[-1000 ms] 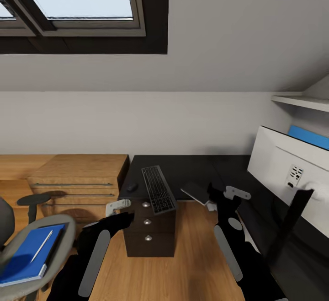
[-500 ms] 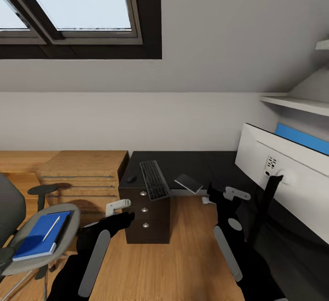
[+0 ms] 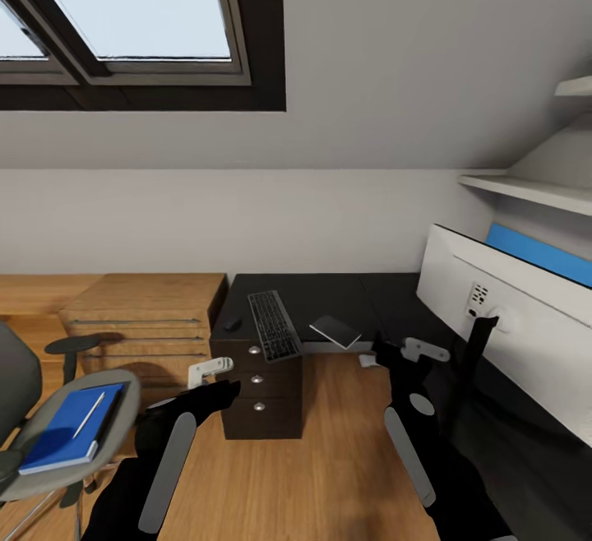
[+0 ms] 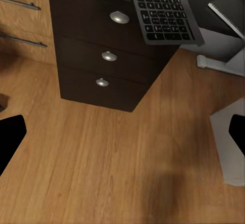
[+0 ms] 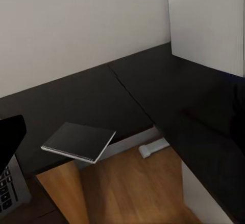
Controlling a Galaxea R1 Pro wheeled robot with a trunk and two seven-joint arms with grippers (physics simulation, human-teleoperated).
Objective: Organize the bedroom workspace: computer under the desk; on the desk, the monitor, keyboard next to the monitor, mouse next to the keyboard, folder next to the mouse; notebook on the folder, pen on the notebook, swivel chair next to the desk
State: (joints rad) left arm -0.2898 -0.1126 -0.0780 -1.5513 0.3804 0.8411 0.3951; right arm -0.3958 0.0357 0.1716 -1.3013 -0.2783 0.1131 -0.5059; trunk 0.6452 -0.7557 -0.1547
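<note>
On the black desk [image 3: 329,298] lie the keyboard [image 3: 274,325] [image 4: 161,9], overhanging the front edge, and the small black mouse [image 3: 233,323] left of it. The dark notebook [image 3: 335,330] [image 5: 79,141] also juts over the edge. At the right, the monitor [image 3: 510,319] shows its white back. The swivel chair [image 3: 49,450] at lower left carries the blue folder [image 3: 70,427] with the white pen [image 3: 89,413] on it. My left gripper [image 3: 210,370] and right gripper [image 3: 411,350] hover open and empty over the floor before the desk. The computer is out of view.
Black drawers [image 3: 261,393] [image 4: 109,55] with silver knobs stand under the keyboard. A wooden chest [image 3: 144,311] sits left of the desk. Wall shelves [image 3: 534,187] hang at the right above the monitor. Wood floor [image 3: 329,459] lies between me and the desk.
The whole head view has shifted, so the desk, keyboard and notebook look smaller and farther and the monitor sits farther left. Both arms hold the same pose in the picture.
</note>
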